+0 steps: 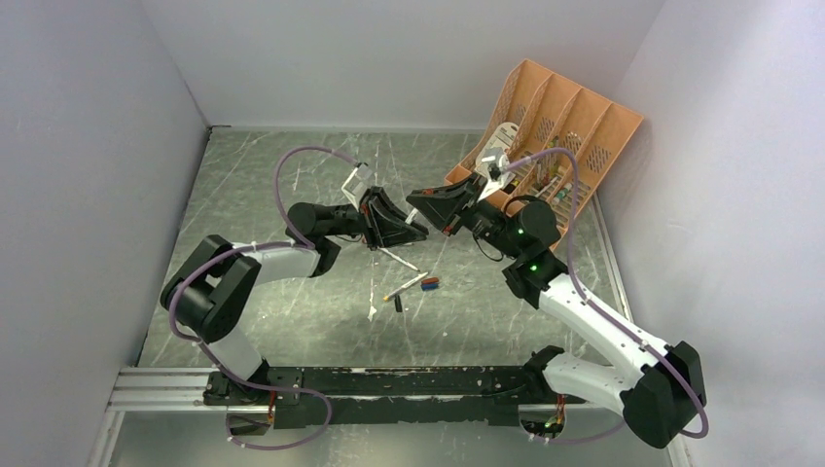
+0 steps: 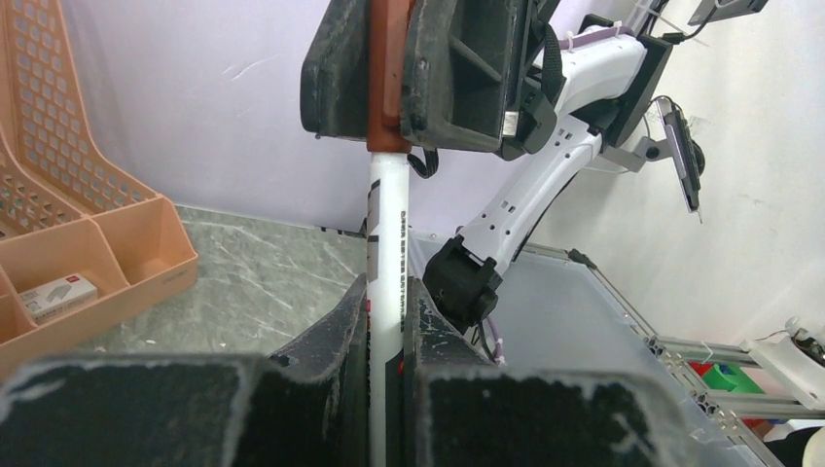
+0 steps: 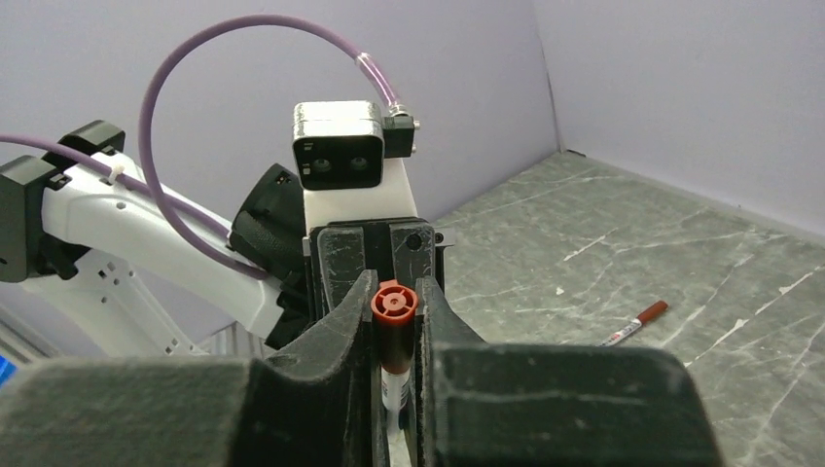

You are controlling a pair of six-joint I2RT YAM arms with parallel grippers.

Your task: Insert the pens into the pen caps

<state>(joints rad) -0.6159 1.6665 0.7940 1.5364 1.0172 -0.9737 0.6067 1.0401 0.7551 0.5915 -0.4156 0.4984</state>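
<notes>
My left gripper (image 1: 401, 230) is shut on a white pen (image 2: 386, 243), its barrel clamped between the jaws. My right gripper (image 1: 435, 207) faces it tip to tip above the table and is shut on a red pen cap (image 3: 394, 316). In the left wrist view the pen's end sits inside the red cap (image 2: 389, 78), in line with it. In the right wrist view the white barrel (image 3: 392, 387) shows just below the cap. More pens (image 1: 409, 284) and loose caps (image 1: 429, 283) lie on the table below. A capped pen (image 3: 637, 323) lies near the middle of the table.
An orange slotted organizer tray (image 1: 555, 126) leans in the back right corner; it also shows in the left wrist view (image 2: 88, 243) with a small white box in it. Grey walls close in left, back and right. A dark cap (image 1: 398, 304) lies near the pens.
</notes>
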